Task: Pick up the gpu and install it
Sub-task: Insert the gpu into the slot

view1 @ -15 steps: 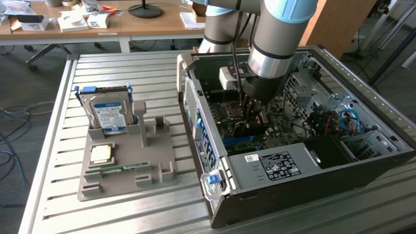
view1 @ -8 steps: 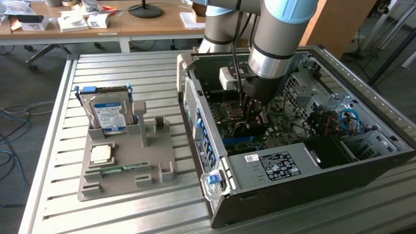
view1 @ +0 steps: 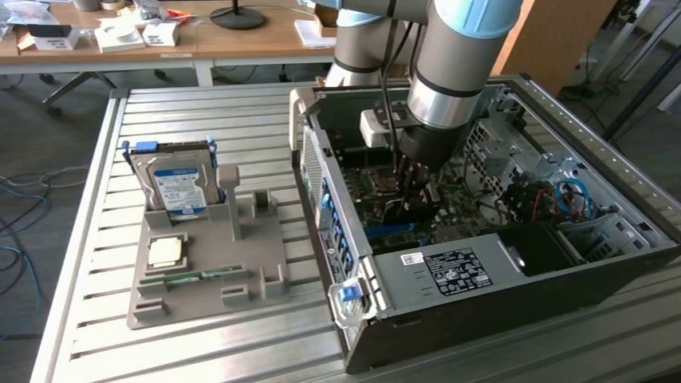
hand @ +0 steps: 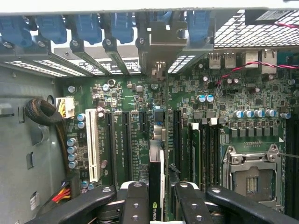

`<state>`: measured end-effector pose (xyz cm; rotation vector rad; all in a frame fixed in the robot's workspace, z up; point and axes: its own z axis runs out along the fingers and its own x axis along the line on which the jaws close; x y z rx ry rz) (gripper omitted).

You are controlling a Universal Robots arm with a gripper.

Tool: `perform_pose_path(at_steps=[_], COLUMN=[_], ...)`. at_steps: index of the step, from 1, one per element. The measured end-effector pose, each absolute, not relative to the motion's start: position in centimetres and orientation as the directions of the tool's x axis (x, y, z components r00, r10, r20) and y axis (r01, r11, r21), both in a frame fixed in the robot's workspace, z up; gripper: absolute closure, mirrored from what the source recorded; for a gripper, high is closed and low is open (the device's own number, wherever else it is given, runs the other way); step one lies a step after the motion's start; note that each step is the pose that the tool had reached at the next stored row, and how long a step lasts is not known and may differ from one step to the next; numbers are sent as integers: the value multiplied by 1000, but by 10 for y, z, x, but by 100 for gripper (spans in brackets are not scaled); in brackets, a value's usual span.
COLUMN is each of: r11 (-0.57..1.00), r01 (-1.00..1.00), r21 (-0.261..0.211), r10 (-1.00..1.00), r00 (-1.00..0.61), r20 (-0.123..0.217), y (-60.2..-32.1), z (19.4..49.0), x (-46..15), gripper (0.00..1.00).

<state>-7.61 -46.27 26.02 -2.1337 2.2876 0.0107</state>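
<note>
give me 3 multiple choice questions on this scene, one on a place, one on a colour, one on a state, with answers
1. Where is the gpu? A on the floor; B inside the case, over the motherboard; C atop the case.
2. The hard drive's label is: A red; B blue; C yellow.
3. The hand is: A open, empty; B shut on the hard drive; C shut on the gpu.
Answers: 1 B, the card stands edge-on above the slots; 2 B, its label shows blue; 3 C, the fingers flank the card on both sides.
</note>
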Motion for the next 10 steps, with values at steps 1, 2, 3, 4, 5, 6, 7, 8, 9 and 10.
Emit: perform_pose_path(at_steps=[1,2,3,4,5,6,7,8,9,10], r11=[70,69,69,69,69,69,69,69,69,69], r01=[-998,-998,-998,-998,-998,-998,-998,-998,-998,-998], r21=[-4,-4,-4,-4,-4,-4,-4,-4,-4,-4], r10=[-997,-997,-997,-997,-997,-997,-997,-997,-997,-997], r00=[-70,-69,-69,-69,-69,-69,-69,-69,-69,-69], r20=[-14,-14,-14,-14,-14,-15,-14,-14,-14,-14], y=[-463,-463,-463,-463,-463,-463,-463,-463,-464,-464], z=[260,260,260,260,260,260,260,260,260,260], x=[-76,-76,-76,-76,-76,-76,-76,-76,-76,-76], gripper=[74,74,74,74,74,74,74,74,74,74])
